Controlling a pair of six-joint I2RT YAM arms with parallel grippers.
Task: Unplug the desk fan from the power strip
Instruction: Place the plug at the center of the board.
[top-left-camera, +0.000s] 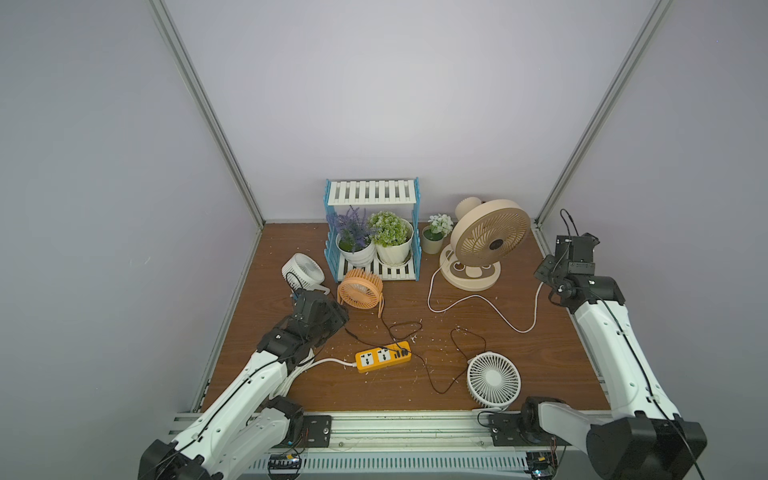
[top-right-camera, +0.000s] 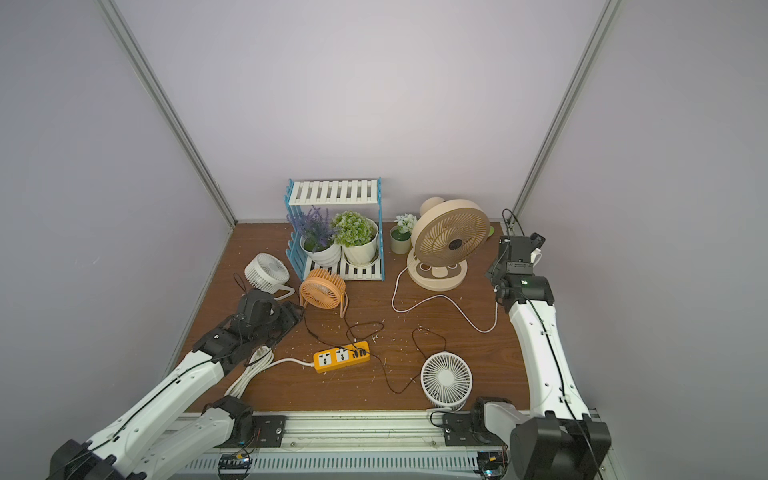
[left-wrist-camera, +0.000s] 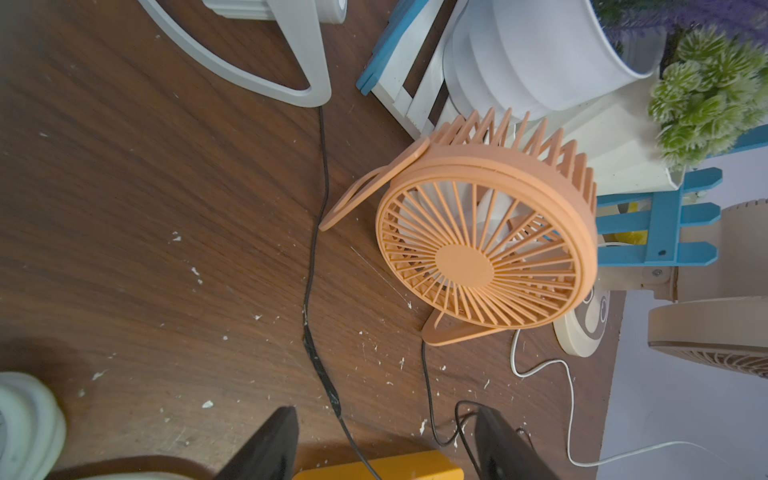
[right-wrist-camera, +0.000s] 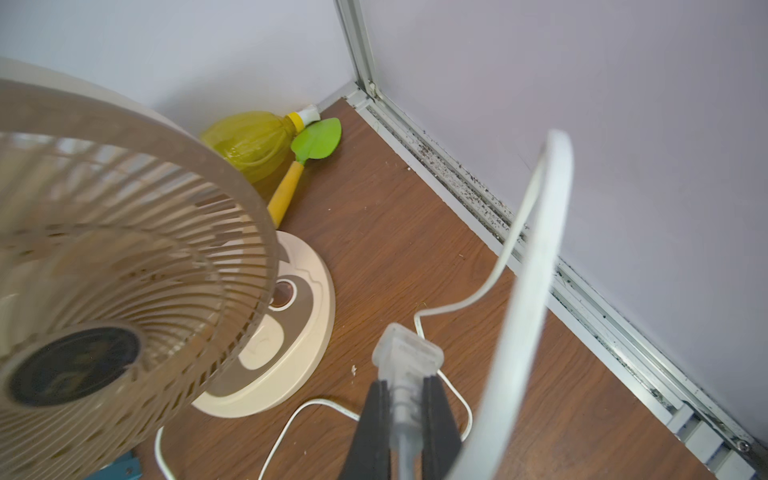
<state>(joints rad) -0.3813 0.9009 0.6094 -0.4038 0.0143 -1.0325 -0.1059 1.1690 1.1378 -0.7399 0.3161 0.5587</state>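
- Power strip (top-left-camera: 382, 356) lies flat on the brown table (top-left-camera: 540, 374), near its middle. In both top views I see its two white sockets bare and black USB plugs (top-left-camera: 400, 353) at its right end. A small white fan (top-left-camera: 493, 379) stands to its right, slightly nearer.
- My left gripper (left-wrist-camera: 386, 411) hangs left of the strip and a little farther off. Its fingers (left-wrist-camera: 270, 444) are spread apart with nothing between them. A black cable (left-wrist-camera: 311, 257) runs along the table below.
- An orange fan (left-wrist-camera: 486, 245) stands just beyond that gripper, in front of the blue-and-white plant rack (top-left-camera: 372, 193).
- My right gripper (right-wrist-camera: 405, 382), at the far right, is clamped on a white plug (right-wrist-camera: 407, 353) held above the table.
- The plug's white cord (right-wrist-camera: 536, 266) loops over the table to the beige desk fan (top-left-camera: 490, 239), which stands upright beside that gripper.
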